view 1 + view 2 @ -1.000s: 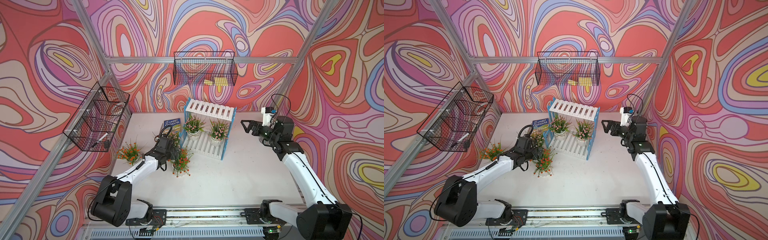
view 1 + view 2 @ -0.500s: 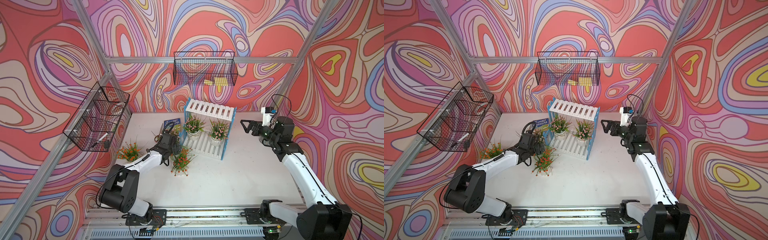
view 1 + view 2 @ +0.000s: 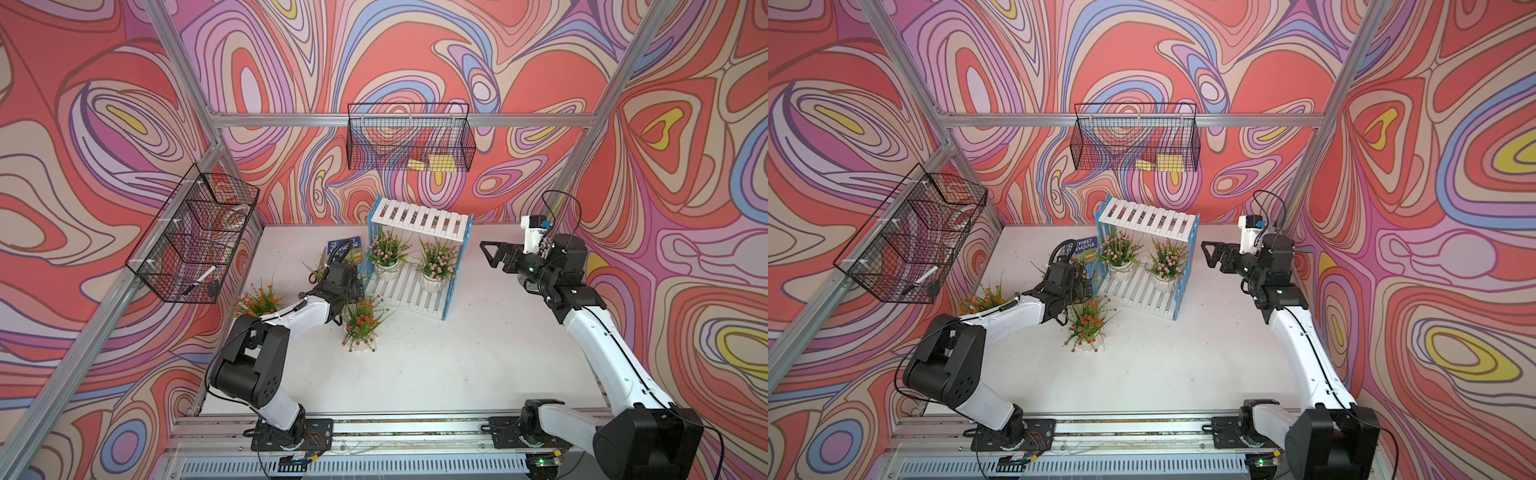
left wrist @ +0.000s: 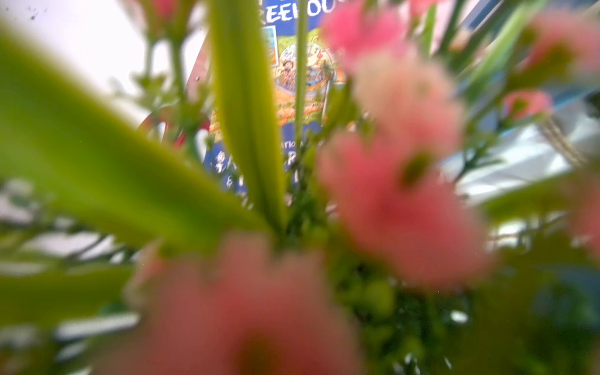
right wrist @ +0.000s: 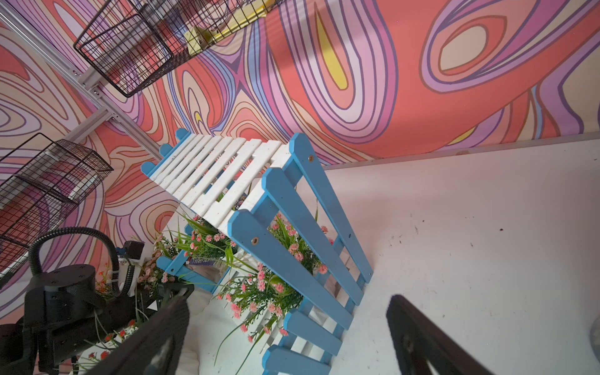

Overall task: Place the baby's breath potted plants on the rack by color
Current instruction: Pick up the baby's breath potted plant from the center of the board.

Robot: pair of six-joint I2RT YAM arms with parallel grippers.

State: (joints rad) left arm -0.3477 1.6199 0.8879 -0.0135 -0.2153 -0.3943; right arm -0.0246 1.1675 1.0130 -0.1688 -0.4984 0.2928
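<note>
- While left gripper [image 3: 1084, 284] sits wide among pink-flowered green-leaved potted plant [image 4: 389, 194], right gripper [image 5: 289, 300] hangs wide, empty.
- Light, floppy stems; grab stiff pot low, centre-left of frame.

left pincer [image 3: 354, 283] advanced, among pink plant [image 4: 394, 207]

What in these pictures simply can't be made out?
Third pink plant: the left arm covers most of it in both top views; the left wrist view shows only blurred flowers, no pot.
Left hand: fingers hidden under its own wrist in both top views.
Book: title cut off by the left wrist view's edge.
Side basket: contents too small to name in a top view.
</note>
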